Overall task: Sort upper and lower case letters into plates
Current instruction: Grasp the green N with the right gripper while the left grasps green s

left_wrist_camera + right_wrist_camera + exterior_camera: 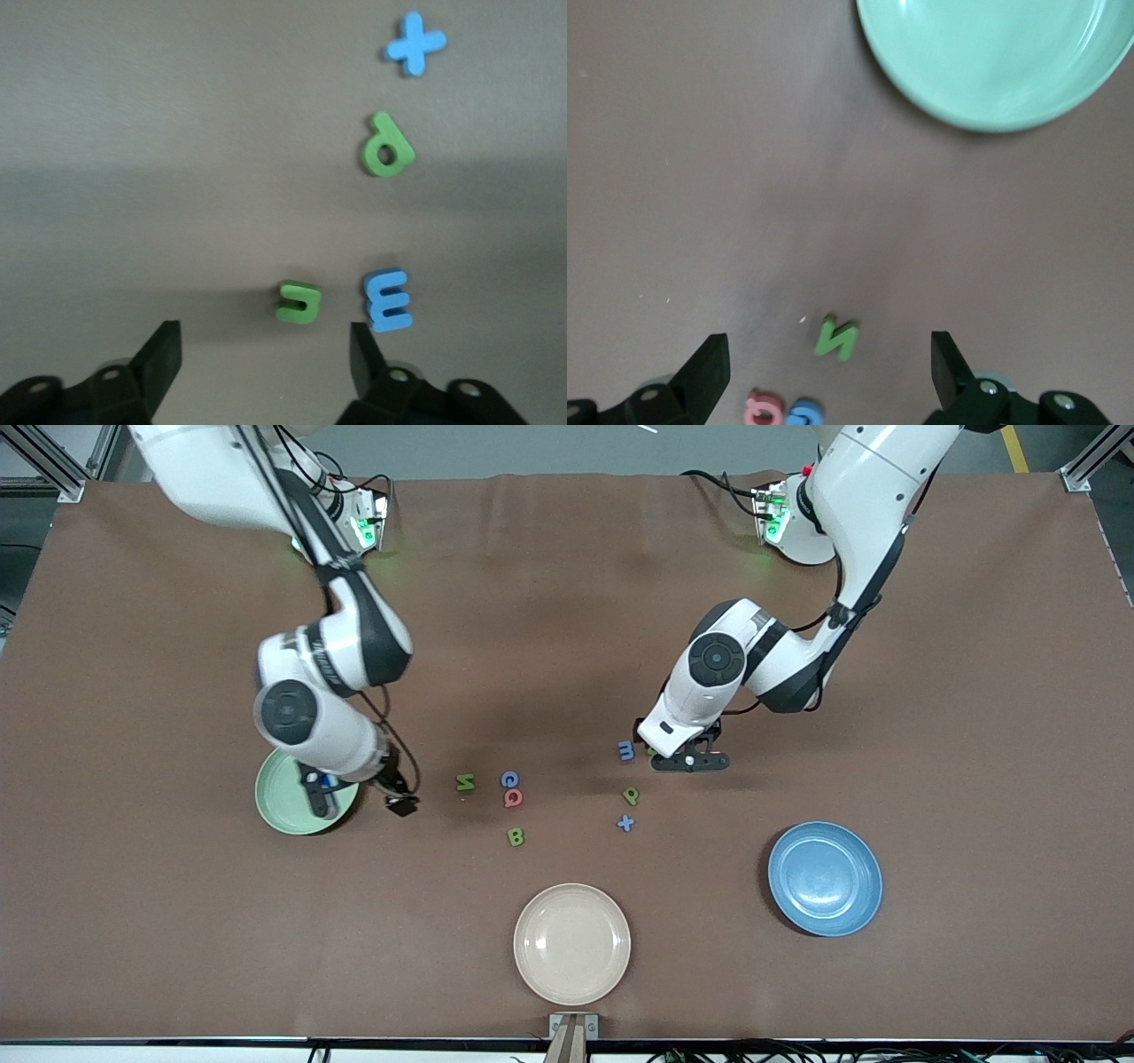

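One green s [299,301] (left wrist view only) below open end effector [266,350] fingers.

Bare table [567,602] lies farther from the front camera than blue letter m [626,750]. Green p [630,795] and blue plus [625,824] crowd its nearer side.

I'm working in a robotics lab: aluminium framing rails [53,465], a brown paper-covered table [567,602], loose cables [797,1056].

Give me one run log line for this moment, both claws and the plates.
left claw: open, above green letter | right claw: open, over table beside mint plate | blue plate: no letters
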